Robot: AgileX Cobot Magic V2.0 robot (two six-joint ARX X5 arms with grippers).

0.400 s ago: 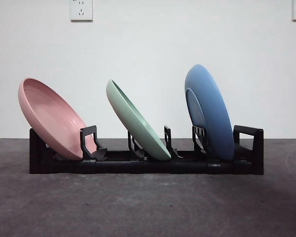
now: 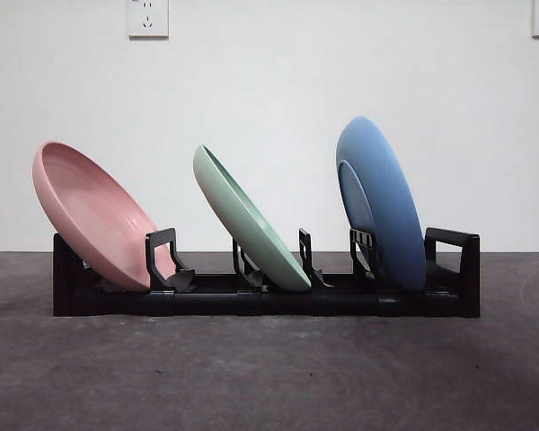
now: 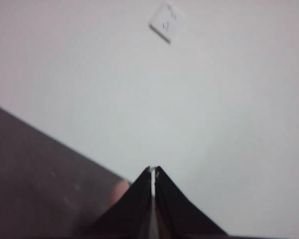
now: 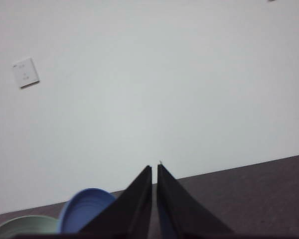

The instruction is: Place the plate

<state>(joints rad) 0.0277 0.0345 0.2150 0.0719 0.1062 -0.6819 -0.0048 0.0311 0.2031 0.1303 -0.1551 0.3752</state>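
Dark grey table fills the foreground of the front view, bare in front of the rack. White wall stands behind, with one socket high up toward the left and part of another at the top right corner.

Black rack sits across the middle of the table, long side facing the camera. Three plates stand in it, each in its own slot, well apart from one another.
- Pink plate: left end slot, tilted strongly, top rim leaning left, lower edge resting against a black divider.
- Green plate: middle slot, tilted the same way, seen nearly edge-on, lower edge down in the rack.
- Blue plate: right slot, closest to upright, underside with foot ring facing left, lower edge behind the rack's rail.

No arm shows in the front view.

Left gripper: jaws pressed together with only a hairline gap, nothing between them. Its wrist camera looks at the wall and a socket, with table edge to one side and a small pink blur beside the jaws; cannot tell what that is.

Right gripper: jaws together, a thin slit between the tips, holding nothing. Beyond them, blue and green plate rims show low against the wall, well away from the tips.
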